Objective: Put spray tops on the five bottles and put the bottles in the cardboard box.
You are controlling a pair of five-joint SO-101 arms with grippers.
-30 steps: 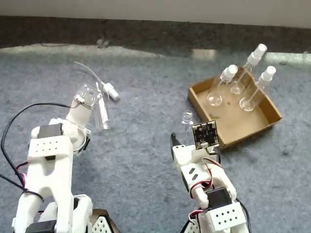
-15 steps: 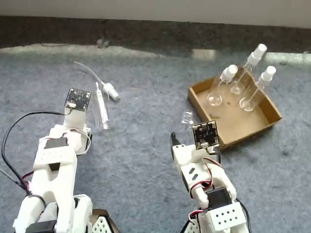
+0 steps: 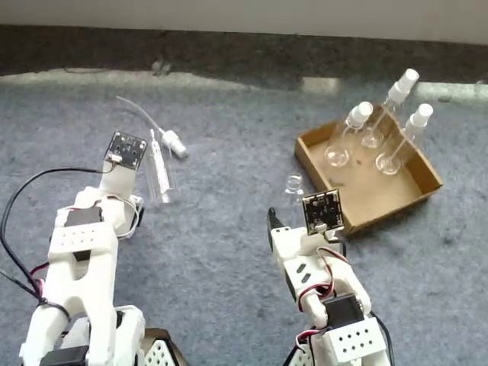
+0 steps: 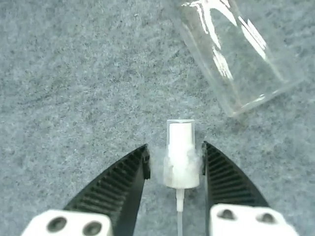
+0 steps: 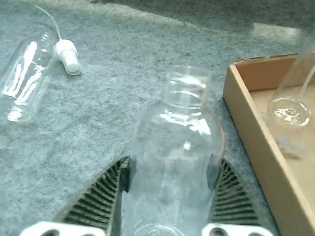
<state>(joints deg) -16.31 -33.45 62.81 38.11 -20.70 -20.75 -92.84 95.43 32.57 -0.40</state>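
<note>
My left gripper (image 4: 174, 147) is part open around a white spray top (image 4: 181, 158), its thin tube pointing back toward the wrist, just above the grey carpet. A clear empty bottle (image 4: 241, 54) lies on its side close by, also seen as the lying bottle (image 3: 162, 175). A second spray top (image 3: 174, 142) with a long tube rests beside it. My right gripper (image 5: 171, 169) is shut on an upright open-necked bottle (image 5: 174, 142), which stands left of the cardboard box (image 3: 404, 194). Three capped bottles (image 3: 358, 126) stand in the box.
The cardboard box wall (image 5: 248, 128) is right beside the held bottle. A dark strip (image 3: 229, 49) runs along the back of the carpet. Open carpet (image 3: 229, 175) lies between the two arms.
The left arm's wrist has turned a little and shifted slightly toward the lying bottle. The right arm and its bottle have stayed put.
</note>
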